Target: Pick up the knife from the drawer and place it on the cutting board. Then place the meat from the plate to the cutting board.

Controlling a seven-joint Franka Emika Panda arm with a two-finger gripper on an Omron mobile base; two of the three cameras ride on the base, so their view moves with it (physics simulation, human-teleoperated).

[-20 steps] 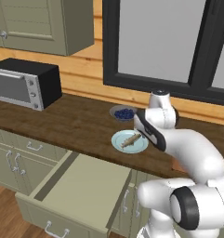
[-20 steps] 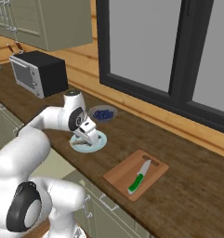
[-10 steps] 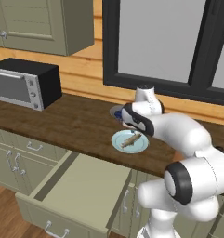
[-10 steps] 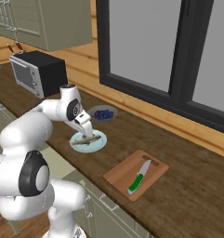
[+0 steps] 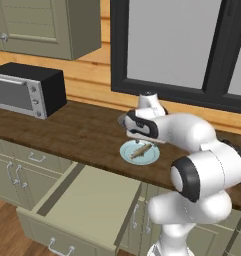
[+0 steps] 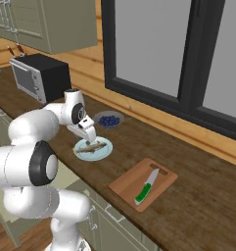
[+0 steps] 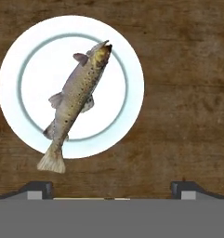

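Left base view: jaws (image 5: 142,141) hung just above the meat (image 5: 141,149) on the plate (image 5: 127,152); drawer (image 5: 82,200) stood open below. Right base view: knife (image 6: 146,187) lay on the cutting board (image 6: 124,185), well right of the jaws. Hand view: fingertips (image 7: 36,188) spread wide, empty; meat ahead, between them.

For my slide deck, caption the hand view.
Open jaws above a speckled brown fish on a round pale plate.

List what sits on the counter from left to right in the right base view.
Toaster oven → plate holding the meat → cutting board with the knife on it.
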